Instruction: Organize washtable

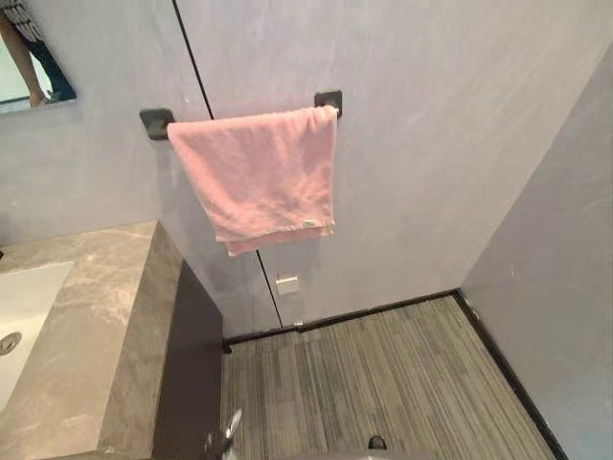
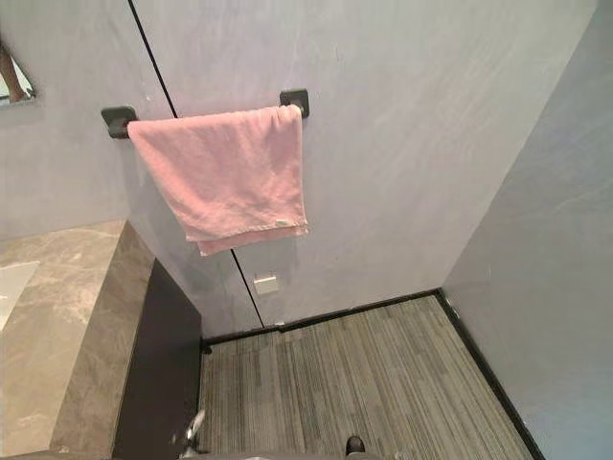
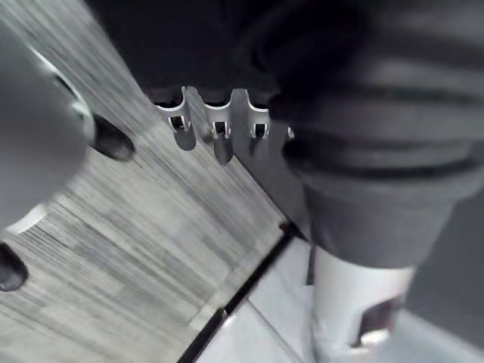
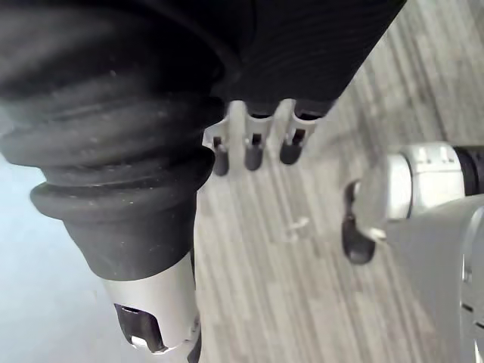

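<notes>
Pink towel (image 1: 259,172) drapes the bar (image 1: 156,122), well apart from relaxed, empty left hand (image 3: 219,142) and right hand (image 4: 253,150).

Pink towel (image 1: 259,177); grey veined counter (image 1: 96,316); striped grey floor (image 1: 383,383) (dark skirting (image 1: 383,309)).

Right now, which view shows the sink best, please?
The left eye view: the white sink with its drain sits in the marble counter. The right eye view catches a corner of it; the wrist views face the floor.

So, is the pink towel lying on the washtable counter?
No, the pink towel hangs over the dark wall bar, off the counter.
</notes>
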